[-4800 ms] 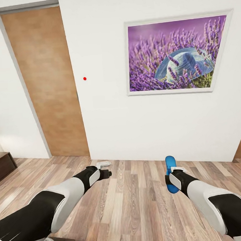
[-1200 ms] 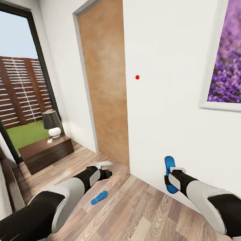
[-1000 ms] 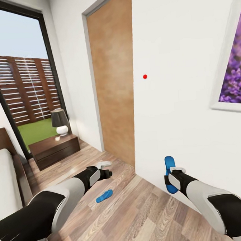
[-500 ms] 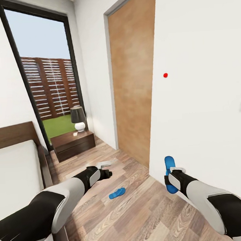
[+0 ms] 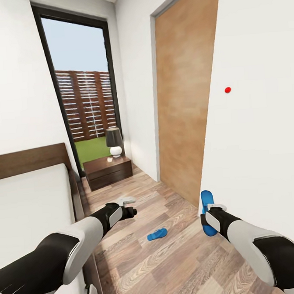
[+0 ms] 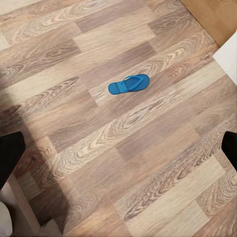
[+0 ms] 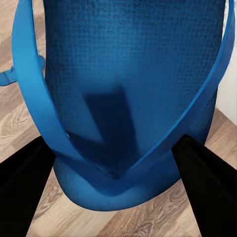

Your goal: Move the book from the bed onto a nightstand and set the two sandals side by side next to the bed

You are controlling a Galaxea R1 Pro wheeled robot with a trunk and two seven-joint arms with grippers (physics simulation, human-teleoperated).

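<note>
Brown wood-plank floor, grained and matte, running between white walls toward a tall dark-framed window onto grass and a slatted wooden fence. Plain light-brown wooden door set in the wall beside the window, small red dot on the white plaster next to it.

Wide low bed with dark brown wooden frame and headboard and smooth off-white mattress, cut off by the head view's edge. Beyond the bed's head corner, low dark-brown wooden nightstand with glossy top, carrying a small lamp with a dark shade and a round white base.

Bright blue flip-flop sandal on the floor, lying flat, sole down, toe strap up, well apart from the bed's side edge and about midway across the open planks.

Second bright blue flip-flop sandal gripped upright in the right hand, black fingers closed against its lower edges; finely dimpled foam sole and smooth strap clear in the right wrist view, heel end cut off there.

Left hand held out over the floor, carrying nothing; black fingertips at opposite edges of the left wrist view, so probably spread wide, though only partly seen.
</note>
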